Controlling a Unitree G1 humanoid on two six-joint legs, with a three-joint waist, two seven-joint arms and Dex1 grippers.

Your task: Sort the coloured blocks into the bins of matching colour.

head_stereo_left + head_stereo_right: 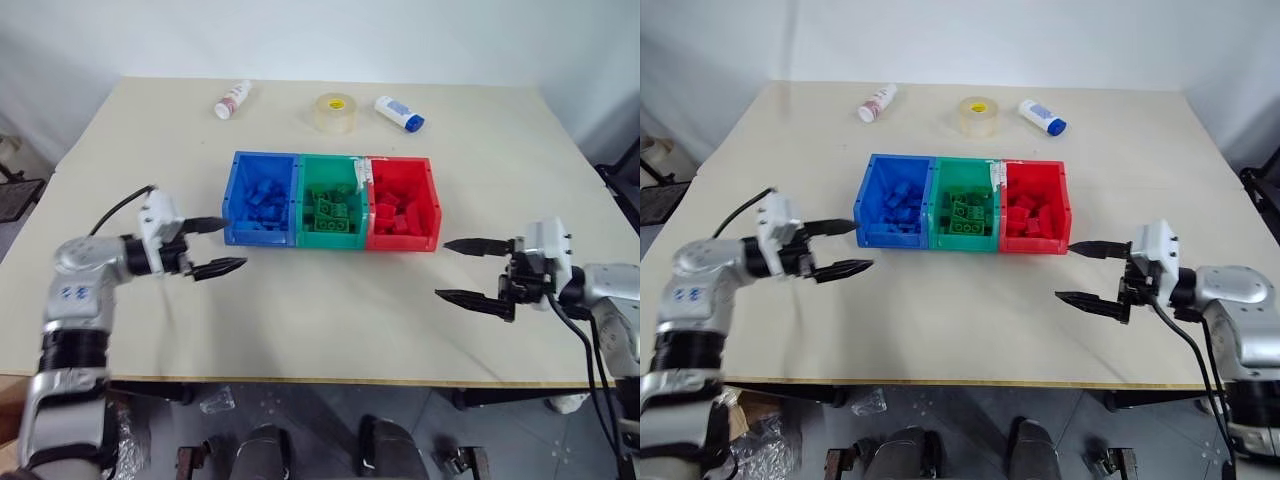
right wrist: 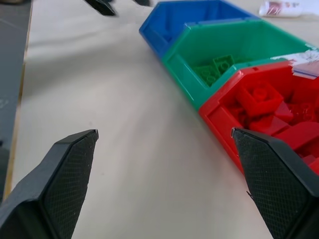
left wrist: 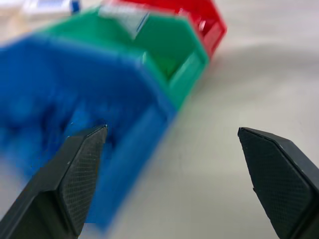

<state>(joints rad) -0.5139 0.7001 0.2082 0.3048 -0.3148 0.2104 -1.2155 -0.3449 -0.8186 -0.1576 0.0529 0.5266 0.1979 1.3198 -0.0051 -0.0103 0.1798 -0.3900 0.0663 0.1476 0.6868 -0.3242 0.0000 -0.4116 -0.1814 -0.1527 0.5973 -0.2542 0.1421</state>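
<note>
Three joined bins stand in a row mid-table: the blue bin (image 1: 238,200) holds blue blocks (image 1: 266,200), the green bin (image 1: 329,170) holds green blocks (image 1: 333,212), the red bin (image 1: 430,205) holds red blocks (image 1: 397,215). My left gripper (image 1: 221,246) hovers open just left of the blue bin, its fingers empty. My right gripper (image 1: 462,270) stands open to the right of the red bin, also empty. The right wrist view looks along the bins, with red blocks (image 2: 279,114) nearest.
At the table's far side lie a white bottle with a red label (image 1: 232,99), a clear tape roll (image 1: 335,112) and a white bottle with a blue cap (image 1: 399,112). The table (image 1: 330,320) has bare surface in front of the bins.
</note>
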